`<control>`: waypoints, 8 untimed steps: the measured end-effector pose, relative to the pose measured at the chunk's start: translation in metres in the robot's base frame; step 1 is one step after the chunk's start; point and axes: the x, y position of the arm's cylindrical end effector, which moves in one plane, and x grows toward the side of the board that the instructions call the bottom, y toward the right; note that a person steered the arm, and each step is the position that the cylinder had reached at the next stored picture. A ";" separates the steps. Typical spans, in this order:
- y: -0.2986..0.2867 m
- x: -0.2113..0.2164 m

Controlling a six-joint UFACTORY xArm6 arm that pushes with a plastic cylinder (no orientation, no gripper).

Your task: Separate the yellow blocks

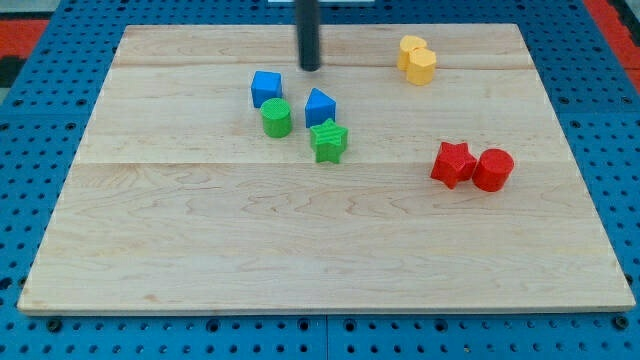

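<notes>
Yellow blocks (416, 59) touching, near board's top edge, right of centre. Your tip (311, 67) (bare rod, no fingers) sits well left of them, same depth; blue cube (266, 88) just below-left.

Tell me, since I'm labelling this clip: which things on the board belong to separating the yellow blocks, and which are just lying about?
Job:
yellow blocks, touching each other, near the view's top right
my tip, to their left, apart from them

Lying about:
blue cube
blue block
green cylinder
green star
red star
red cylinder
</notes>
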 end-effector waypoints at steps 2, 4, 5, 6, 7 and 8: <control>0.053 0.050; 0.176 0.025; 0.151 -0.020; 0.100 -0.007; 0.079 0.024; 0.059 0.029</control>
